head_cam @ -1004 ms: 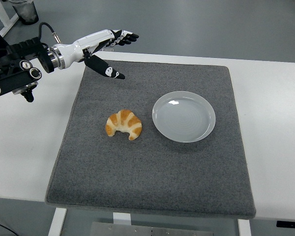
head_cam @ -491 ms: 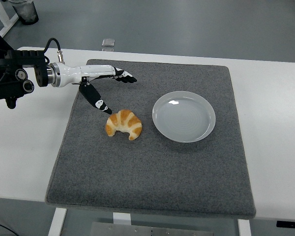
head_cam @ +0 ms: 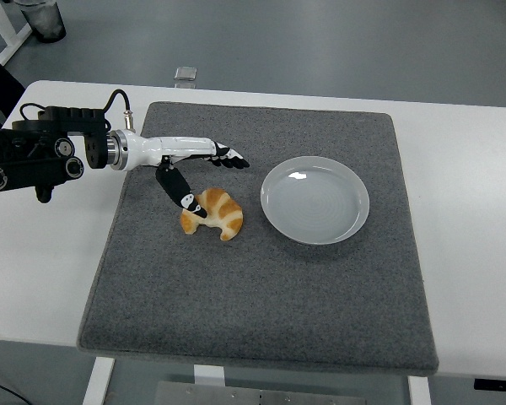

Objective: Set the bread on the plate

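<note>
A golden croissant (head_cam: 217, 214) lies on the grey mat (head_cam: 261, 278), left of a round white plate (head_cam: 315, 200) that holds nothing. My left hand (head_cam: 211, 173) reaches in from the left and hovers right over the croissant's upper left. Its fingers (head_cam: 228, 155) are stretched out above the bread and the thumb (head_cam: 184, 196) hangs down at the croissant's left end. The hand is open and grips nothing. Whether the thumb touches the crust is unclear. The right arm is out of sight.
The mat covers most of the white table (head_cam: 472, 186). The left arm's black forearm (head_cam: 34, 156) lies over the table's left part. A small clear object (head_cam: 185, 74) sits at the far table edge.
The left hand has come down and to the right, from above the mat's far left corner to the croissant. The croissant and plate have stayed put.
</note>
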Robot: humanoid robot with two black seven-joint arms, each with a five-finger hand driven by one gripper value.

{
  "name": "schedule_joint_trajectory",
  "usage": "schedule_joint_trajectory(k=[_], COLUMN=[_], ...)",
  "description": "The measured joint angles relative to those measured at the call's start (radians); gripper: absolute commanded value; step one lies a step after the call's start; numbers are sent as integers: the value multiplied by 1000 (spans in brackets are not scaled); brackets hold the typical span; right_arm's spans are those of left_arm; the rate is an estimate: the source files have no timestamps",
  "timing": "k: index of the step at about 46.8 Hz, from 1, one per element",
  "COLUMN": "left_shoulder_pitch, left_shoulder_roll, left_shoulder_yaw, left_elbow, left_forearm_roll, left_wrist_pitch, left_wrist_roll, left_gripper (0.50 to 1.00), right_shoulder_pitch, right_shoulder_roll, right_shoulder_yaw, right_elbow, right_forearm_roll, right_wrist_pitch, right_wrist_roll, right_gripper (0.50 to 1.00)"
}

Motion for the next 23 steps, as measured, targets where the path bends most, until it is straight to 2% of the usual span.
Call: schedule_joint_trajectory(k=[23], left_shoulder_pitch=[24], left_shoulder_roll=[-43], left_shoulder_yaw=[13], left_elbow=[0], left_forearm_roll=[37], left_wrist_pitch=[7], left_wrist_roll=[8], left_gripper=[876], right_shoulder_pitch=[0], right_shoulder_roll=[0], right_shoulder_yaw=[0], right_elbow=[0], right_forearm_roll=[0], right_wrist_pitch=[0], right_wrist_roll=[0], right_gripper=[952])
